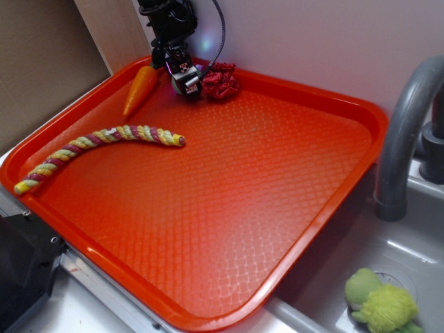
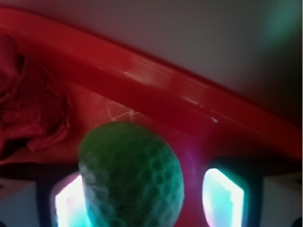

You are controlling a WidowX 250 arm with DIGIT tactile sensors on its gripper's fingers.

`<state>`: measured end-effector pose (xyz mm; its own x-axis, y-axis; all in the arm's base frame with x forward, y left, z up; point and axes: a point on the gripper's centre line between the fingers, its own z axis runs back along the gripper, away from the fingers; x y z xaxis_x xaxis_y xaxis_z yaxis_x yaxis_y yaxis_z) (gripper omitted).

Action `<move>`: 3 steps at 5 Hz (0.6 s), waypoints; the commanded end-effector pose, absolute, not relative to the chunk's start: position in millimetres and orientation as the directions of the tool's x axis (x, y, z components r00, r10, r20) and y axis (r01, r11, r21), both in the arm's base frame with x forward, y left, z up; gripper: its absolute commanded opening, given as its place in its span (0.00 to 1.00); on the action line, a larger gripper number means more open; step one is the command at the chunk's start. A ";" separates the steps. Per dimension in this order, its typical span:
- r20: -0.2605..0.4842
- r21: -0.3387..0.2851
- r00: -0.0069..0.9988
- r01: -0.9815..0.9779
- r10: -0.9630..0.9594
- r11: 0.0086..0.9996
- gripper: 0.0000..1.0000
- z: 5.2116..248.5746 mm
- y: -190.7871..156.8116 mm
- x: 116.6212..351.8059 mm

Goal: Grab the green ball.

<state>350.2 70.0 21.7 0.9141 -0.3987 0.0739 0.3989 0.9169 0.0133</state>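
The green ball (image 2: 132, 175), dimpled like a golf ball, fills the lower middle of the wrist view and sits between my gripper's (image 2: 147, 201) two lit pads. It overlaps the left pad (image 2: 68, 205), while a strip of red tray shows between it and the right pad (image 2: 222, 196). The jaws stand open around it. In the exterior view my gripper (image 1: 186, 82) is down on the orange tray (image 1: 229, 208) at its far corner, and it partly hides the ball there.
A dark red scrunchie (image 1: 220, 81) (image 2: 28, 104) lies just right of the gripper and a toy carrot (image 1: 141, 88) just left. The tray rim (image 2: 156, 90) and wall are right behind. A braided rope (image 1: 97, 142) lies at the left. Faucet (image 1: 409, 132) and plush toy (image 1: 381, 302) are in the sink at the right.
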 end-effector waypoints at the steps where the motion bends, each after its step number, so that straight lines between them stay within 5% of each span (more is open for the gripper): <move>1: 0.088 0.060 0.874 0.475 -0.479 0.878 0.00 43.3 52.0 353.2; 3: 0.074 0.039 0.879 0.469 -0.470 0.883 0.00 65.0 45.9 340.0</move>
